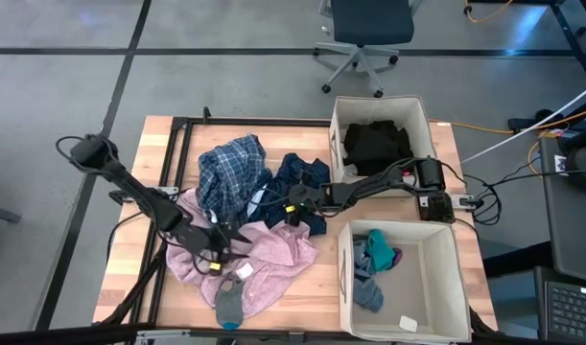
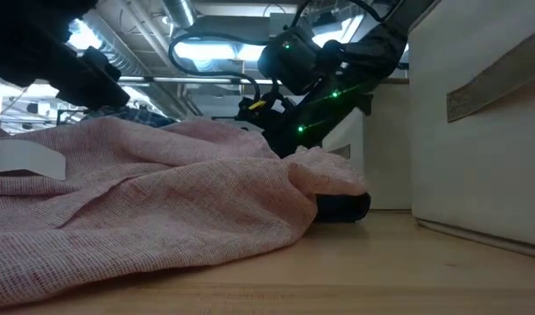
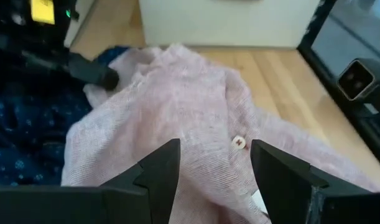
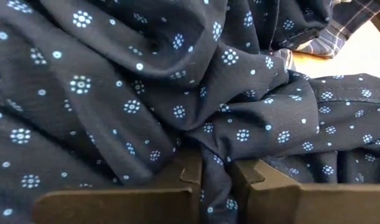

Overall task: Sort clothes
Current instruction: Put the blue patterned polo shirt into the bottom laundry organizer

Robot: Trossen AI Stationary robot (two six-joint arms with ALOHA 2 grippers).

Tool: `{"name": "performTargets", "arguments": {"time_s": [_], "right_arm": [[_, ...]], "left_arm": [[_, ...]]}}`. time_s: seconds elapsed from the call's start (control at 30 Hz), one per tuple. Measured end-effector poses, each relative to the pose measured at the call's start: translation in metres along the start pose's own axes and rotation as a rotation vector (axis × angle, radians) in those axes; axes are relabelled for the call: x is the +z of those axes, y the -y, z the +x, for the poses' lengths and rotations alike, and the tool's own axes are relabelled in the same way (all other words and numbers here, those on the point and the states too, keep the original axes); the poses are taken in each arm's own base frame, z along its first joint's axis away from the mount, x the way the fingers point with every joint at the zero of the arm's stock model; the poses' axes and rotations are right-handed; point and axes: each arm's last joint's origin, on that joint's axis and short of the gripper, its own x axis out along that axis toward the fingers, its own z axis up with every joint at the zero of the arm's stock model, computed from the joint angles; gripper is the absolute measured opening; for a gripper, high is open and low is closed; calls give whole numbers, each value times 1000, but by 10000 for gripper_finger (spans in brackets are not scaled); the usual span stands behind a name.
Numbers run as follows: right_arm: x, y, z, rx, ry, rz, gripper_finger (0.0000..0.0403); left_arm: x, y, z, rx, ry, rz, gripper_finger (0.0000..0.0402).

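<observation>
The right gripper [image 4: 216,177] is sunk into the navy dotted garment [image 4: 146,93], its fingers drawn narrow with a fold of that cloth pinched between them; seen from above, this gripper [image 1: 291,206] sits at the middle of the table [image 1: 302,307], with the blue plaid shirt [image 1: 230,168] just beyond it on the side away from the bins and the pale pink shirt [image 1: 273,254] just beside it toward the table's front edge. The left gripper [image 3: 211,165] hangs over the pink shirt [image 3: 177,106] with its fingers about half open and nothing between them; a small white button [image 3: 238,142] lies just ahead of its fingertips, and the dotted garment lies off to one side of it. From above, the left gripper [image 1: 219,251] has a grey-teal piece [image 1: 231,302] near it at the table's front edge. Behind the right arm, one beige bin [image 1: 379,134] holds a black garment [image 1: 374,146]; the other bin [image 1: 403,283] holds blue and teal pieces [image 1: 374,259]. No writing or label can be read.
</observation>
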Motion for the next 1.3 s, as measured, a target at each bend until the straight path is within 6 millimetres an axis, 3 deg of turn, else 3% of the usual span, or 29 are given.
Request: {"name": "performTargets", "arguments": {"time_s": [0.23, 0.43, 0.63, 0.8, 1.0, 1.3], "right_arm": [[17, 1, -2, -2, -13, -8, 30], [40, 5, -8, -83, -75, -63, 28], [84, 13, -25, -137, -114, -133, 28], [124, 22, -48, -170, -103, -136, 28], [149, 31, -73, -189, -145, -174, 28], [196, 37, -159, -197, 55, -124, 28]], "left_arm": [[-14, -17, -13, -14, 136, -55, 186], [-17, -24, -18, -4, 155, -101, 186], [-23, -26, -18, 12, 97, -118, 186], [-26, -27, -18, 20, 74, -124, 186], [-27, -27, -18, 23, 65, -152, 186], [-33, -29, -18, 44, 10, -227, 186]]}}
